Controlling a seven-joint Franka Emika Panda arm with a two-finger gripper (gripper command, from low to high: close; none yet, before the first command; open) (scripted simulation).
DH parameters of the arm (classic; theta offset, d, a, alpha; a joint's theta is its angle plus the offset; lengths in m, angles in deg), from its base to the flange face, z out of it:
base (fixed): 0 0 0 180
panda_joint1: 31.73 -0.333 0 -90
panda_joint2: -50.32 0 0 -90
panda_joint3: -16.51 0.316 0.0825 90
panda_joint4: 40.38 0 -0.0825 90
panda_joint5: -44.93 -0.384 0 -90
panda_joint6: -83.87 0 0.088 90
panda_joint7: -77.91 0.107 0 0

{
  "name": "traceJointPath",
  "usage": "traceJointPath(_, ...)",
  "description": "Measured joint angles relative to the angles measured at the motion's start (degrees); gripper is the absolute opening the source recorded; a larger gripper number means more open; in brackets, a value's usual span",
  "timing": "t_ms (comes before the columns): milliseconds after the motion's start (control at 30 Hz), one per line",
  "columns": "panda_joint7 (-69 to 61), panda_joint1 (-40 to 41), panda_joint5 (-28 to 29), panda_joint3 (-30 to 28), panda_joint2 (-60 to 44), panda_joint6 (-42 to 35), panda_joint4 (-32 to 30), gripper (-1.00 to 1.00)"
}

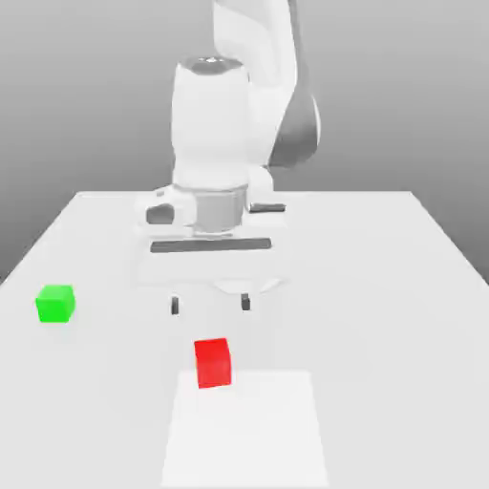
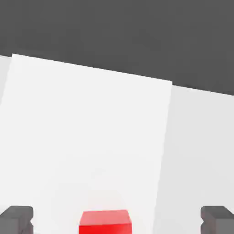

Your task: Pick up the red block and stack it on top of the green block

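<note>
The one white table (image 1: 401, 287) has a brighter white patch. The one gripper (image 1: 210, 305) hangs above it, wide open and holding nothing. Nothing is done yet: the one red block (image 1: 213, 363) sits in front of the gripper, and the one green block (image 1: 55, 304) waits far off on the exterior view's left.

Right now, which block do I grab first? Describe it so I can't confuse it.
Start at the white table and find the gripper, open above it. The red block sits just in front of the gripper, at the edge of a brighter white patch. The only other cube, the green block, lies apart toward the exterior view's left.
</note>
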Motion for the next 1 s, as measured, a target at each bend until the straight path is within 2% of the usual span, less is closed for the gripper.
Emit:
traceJointPath(200, -2.7, -0.4, -3.3, 0.2, -9.4, 7.8, 0.3, 0.00)
traceJointPath(367, -5.8, 3.5, -7.3, 5.1, -16.4, 13.9, 1.0, 0.00)
traceJointPath(400, -6.1, 4.5, -7.6, 6.1, -17.5, 15.0, 1.0, -1.00)
traceJointPath(633, -5.9, 5.0, -7.3, 6.6, -17.8, 15.2, 1.0, -1.00)
traceJointPath(833, -2.7, 3.6, -3.3, 4.1, -10.5, 8.7, 0.4, -1.00)
traceJointPath(1000, -2.1, 3.9, -2.2, 4.1, -3.8, 3.0, -0.6, -1.00)
